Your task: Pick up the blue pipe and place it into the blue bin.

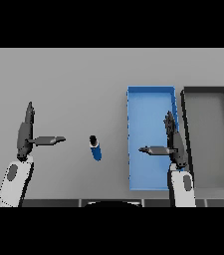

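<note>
A short blue pipe [95, 148] with a dark end lies on the grey table, just left of the blue bin [151, 94]. My right hand [173, 140] hovers over the bin's right side, fingers straight and thumb pointing left, holding nothing. My left hand [25, 133] stands at the left, well apart from the pipe, fingers straight up and thumb stretched toward the pipe. Both hands are open.
A dark grey bin [206, 90] sits directly right of the blue bin, their walls nearly touching. Bare table stretches between my left hand and the pipe and across the far side.
</note>
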